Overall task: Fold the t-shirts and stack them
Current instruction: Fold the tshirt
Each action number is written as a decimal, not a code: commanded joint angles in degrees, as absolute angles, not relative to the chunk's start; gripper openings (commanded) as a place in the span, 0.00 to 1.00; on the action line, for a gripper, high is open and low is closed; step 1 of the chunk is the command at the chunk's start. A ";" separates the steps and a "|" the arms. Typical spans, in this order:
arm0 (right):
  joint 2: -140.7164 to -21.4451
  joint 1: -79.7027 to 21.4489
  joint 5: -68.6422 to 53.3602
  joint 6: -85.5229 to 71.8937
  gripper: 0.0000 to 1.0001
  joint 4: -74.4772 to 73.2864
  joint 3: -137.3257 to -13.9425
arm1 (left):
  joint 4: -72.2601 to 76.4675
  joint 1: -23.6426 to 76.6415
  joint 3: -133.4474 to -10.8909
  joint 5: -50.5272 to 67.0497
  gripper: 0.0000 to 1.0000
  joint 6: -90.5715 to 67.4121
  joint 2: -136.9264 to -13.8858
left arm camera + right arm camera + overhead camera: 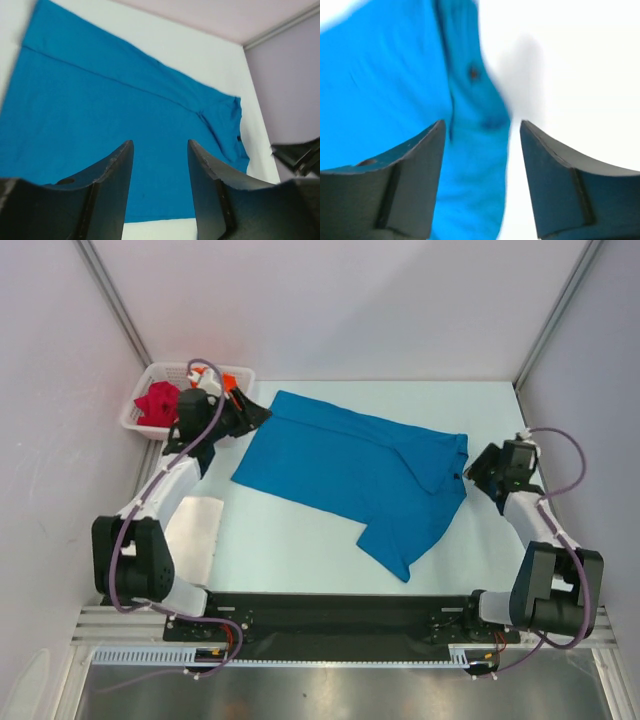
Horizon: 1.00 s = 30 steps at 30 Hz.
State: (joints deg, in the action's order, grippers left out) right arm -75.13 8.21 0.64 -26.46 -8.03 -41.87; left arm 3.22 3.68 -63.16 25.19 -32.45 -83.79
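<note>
Blue t-shirt [350, 475] spread flat on table [290, 550], hem far left, collar right: laid out for folding. Basket [135, 422] far left holds crimson shirt [157, 403], unfolded. Left gripper [258, 416] at hem corner, right gripper [472, 472] at collar; both jaws parted, holding nothing.

- Blue t-shirt [350, 465]: bright blue all over, plain. At its collar you'll see a small dark spot [473, 73], possibly reddish, though it is too blurred to call.
- Table [300, 550]: white.
- Basket [133, 422]: white, slotted.
- In the basket you have a crimson t-shirt [155, 402] and an orange t-shirt [232, 378], both plain.
- White t-shirt [198, 525]: plain white.
- Your left gripper [160, 150] and right gripper [482, 130]: black.
- Cables [582, 458]: mauve.
- Walls [350, 300]: pale lilac.
</note>
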 commanded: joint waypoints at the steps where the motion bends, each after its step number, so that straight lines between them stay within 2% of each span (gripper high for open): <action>1: -79.08 13.35 -6.13 -26.98 0.68 -1.69 -47.97 | 6.67 8.60 -63.81 23.82 0.52 -32.08 -88.84; 6: -95.08 15.47 -16.42 -27.34 0.76 -0.71 -60.71 | 9.32 13.97 -64.77 21.62 0.50 -33.57 -97.55; 9: -104.04 16.17 -20.73 -26.46 0.85 -0.70 -68.36 | 10.98 15.55 -64.86 21.01 0.49 -34.80 -100.27; 12: -110.90 16.87 -22.50 -27.77 0.88 -0.62 -72.85 | 10.99 17.14 -65.13 20.31 0.49 -34.89 -102.56; 15: -115.04 16.52 -21.19 -28.47 0.77 -0.53 -75.84 | 10.99 18.72 -65.21 19.34 0.48 -34.81 -103.88; 16: -116.09 16.44 -20.83 -28.56 0.62 -0.61 -76.81 | 10.90 19.42 -65.30 18.90 0.47 -34.80 -104.67; 18: -118.12 16.35 -20.22 -28.83 0.51 -0.70 -78.13 | 10.72 19.86 -65.39 18.55 0.45 -35.15 -105.47; 23: -121.37 16.61 -20.13 -28.39 0.52 -0.62 -80.86 | 10.37 20.39 -64.78 17.85 0.44 -35.16 -106.61; 27: -122.51 16.35 -20.74 -28.12 0.60 1.56 -80.68 | 10.19 20.39 -63.46 17.67 0.44 -35.07 -106.61; 30: -124.01 16.35 -20.57 -28.56 0.57 0.62 -81.56 | 10.37 20.30 -62.84 17.14 0.44 -35.77 -106.70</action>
State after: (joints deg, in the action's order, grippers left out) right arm -121.64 16.34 -20.51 -28.49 0.01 -79.64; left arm 8.69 20.29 -63.22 18.20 -34.65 -106.91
